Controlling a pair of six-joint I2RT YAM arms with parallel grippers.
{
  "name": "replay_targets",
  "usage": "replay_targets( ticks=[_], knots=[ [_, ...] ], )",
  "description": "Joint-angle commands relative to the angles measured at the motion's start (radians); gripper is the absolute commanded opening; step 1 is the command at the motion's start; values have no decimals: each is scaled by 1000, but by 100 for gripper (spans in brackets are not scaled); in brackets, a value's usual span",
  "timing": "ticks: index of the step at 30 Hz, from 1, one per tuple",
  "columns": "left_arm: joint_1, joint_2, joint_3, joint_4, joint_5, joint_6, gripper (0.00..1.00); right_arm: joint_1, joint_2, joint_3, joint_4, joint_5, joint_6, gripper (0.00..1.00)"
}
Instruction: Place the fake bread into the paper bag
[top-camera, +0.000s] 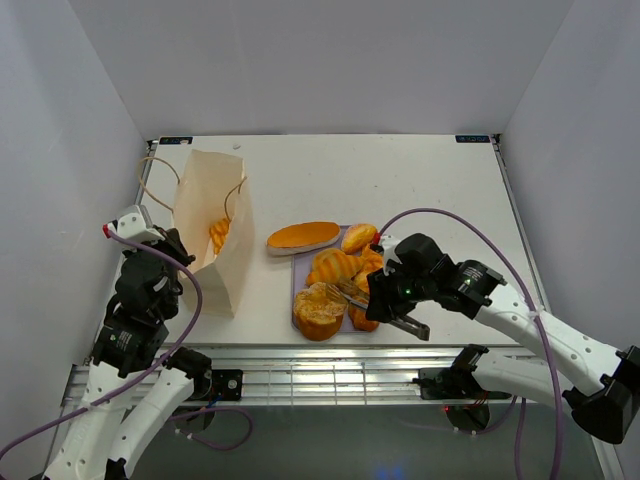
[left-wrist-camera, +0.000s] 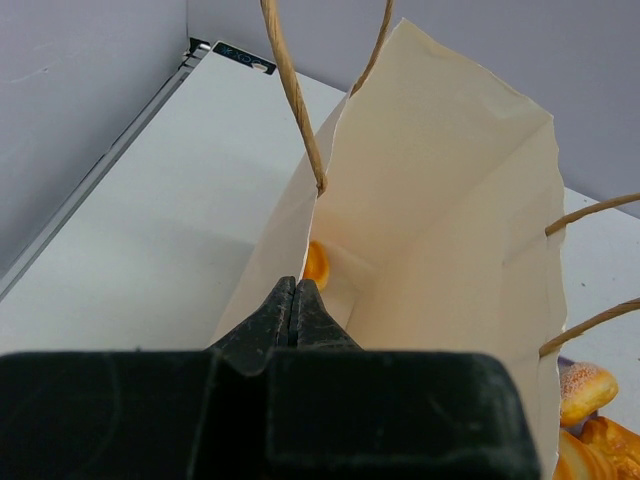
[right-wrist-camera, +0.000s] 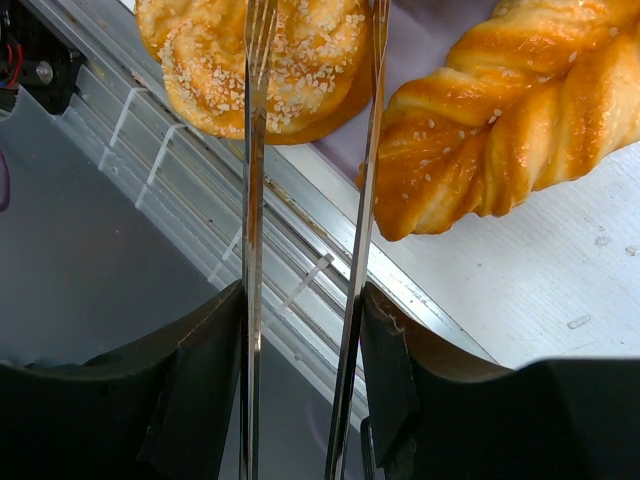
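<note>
Two arms: each one has its own job at this moment.
Left end effector (left-wrist-camera: 295, 310): the fingers are pressed together on the near edge of the paper bag (top-camera: 225, 270); I judge this keeps the mouth open and the bag standing.
Paper bag: it stands at the left of the desk (top-camera: 400, 180), and one orange piece (top-camera: 218, 235) already lies inside.
Right end effector (right-wrist-camera: 300, 335): it is clamped narrow around the two arms of the tongs (right-wrist-camera: 252, 200), so the tongs do the picking.
Tongs: the tips are apart over a seeded bun (right-wrist-camera: 290, 60), just beside a braided loaf (right-wrist-camera: 500, 110).
Bread (top-camera: 335, 268): most of it lies on the tray (top-camera: 298, 272), to the right of the bag.
Next: probably to close the tongs on the bun.
</note>
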Motion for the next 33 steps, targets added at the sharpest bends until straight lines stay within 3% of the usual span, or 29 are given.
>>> replay_targets(
  ticks=[1, 13, 22, 33],
  knots=[
    [-4, -11, -21, 18, 8, 15, 0, 9, 5, -1, 17, 13, 12, 53],
    [-4, -12, -24, 41, 13, 32, 0, 12, 55, 28, 25, -1, 7, 50],
    [-4, -17, -19, 43, 8, 42, 0, 11, 85, 62, 20, 7, -3, 36],
    [-4, -17, -18, 52, 28, 47, 0, 11, 63, 241, -42, 53, -23, 21]
  ],
)
